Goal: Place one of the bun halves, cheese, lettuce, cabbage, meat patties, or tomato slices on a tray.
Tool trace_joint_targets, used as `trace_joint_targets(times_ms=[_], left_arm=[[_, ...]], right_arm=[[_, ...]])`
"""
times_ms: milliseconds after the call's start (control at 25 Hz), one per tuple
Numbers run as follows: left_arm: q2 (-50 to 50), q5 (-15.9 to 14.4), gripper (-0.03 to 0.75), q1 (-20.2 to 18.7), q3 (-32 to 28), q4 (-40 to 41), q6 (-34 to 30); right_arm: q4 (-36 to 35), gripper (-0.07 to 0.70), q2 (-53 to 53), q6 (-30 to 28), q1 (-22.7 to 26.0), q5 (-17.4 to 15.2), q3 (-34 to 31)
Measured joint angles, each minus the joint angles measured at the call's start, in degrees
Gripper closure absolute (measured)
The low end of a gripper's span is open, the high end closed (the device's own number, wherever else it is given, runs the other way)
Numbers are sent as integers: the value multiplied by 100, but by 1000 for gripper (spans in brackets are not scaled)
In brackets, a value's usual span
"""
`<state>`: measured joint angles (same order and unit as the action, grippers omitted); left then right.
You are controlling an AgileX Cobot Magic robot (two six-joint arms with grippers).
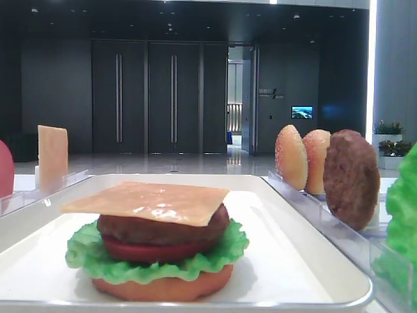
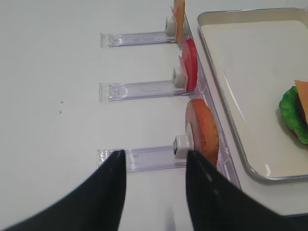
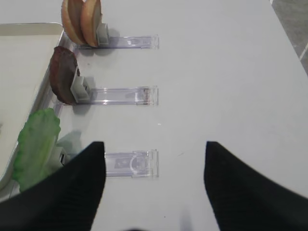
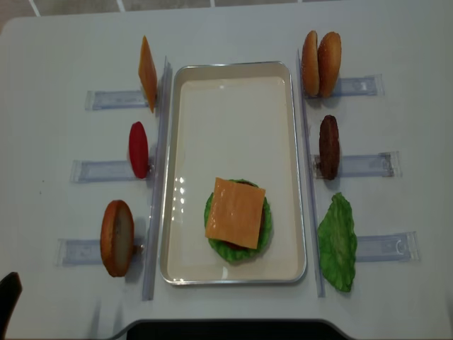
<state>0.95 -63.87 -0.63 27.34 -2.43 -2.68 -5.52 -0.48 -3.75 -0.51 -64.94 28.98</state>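
Your cheese (image 4: 236,212) tops the stack on the tray (image 4: 234,81). Both claws, left (image 2: 155,166) and right (image 3: 154,159), stand apart, gripping nothing.

My cheese (image 4: 236,212) lies flat atop the stack — patty, tomato, lettuce, bun base — in the tray's (image 4: 233,78) near end.

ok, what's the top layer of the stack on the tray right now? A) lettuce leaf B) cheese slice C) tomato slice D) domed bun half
B: the cheese lies flat on top of the stack on the tray, with the meat patty right under it, then a tomato slice, lettuce and the bun base; no domed bun is on it.
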Motion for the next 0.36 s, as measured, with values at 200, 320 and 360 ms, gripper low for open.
trace_joint_targets(times_ms=[200,320,360], left_arm=[[0,5,429,0,0,0,0],[0,5,446,0,0,0,0],[0,5,451,0,0,0,0]], right_arm=[[0,204,0,0,0,0,0],[0,204,0,0,0,0,0],[0,204,0,0,0,0,0]])
